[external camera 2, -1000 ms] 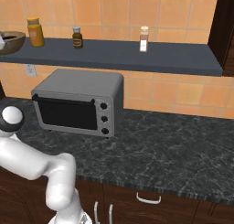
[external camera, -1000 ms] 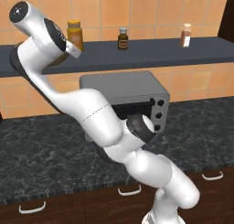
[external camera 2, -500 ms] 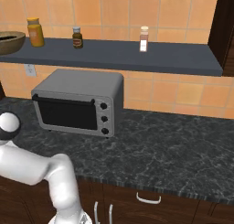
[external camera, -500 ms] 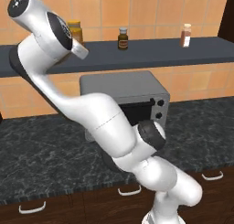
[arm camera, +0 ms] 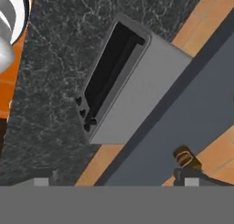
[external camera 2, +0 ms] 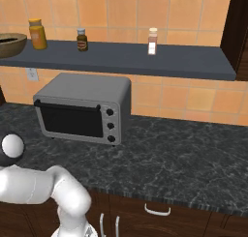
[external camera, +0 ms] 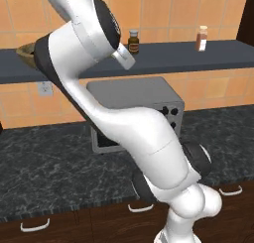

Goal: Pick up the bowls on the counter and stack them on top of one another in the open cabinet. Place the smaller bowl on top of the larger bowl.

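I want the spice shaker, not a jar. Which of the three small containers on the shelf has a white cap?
The right-hand one, the pale shaker with reddish contents and a white cap. The yellow jar near the wooden bowl and the small brown bottle both have darker lids.

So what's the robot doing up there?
The white robot arm is raised high over the black counter, and its hand is open and holds nothing. The hand's camera looks down on the grey toaster oven and the dark shelf above it. A tan wooden bowl sits at the left end of that shelf, beside an orange jar and two small bottles. Nothing is being carried at this moment.
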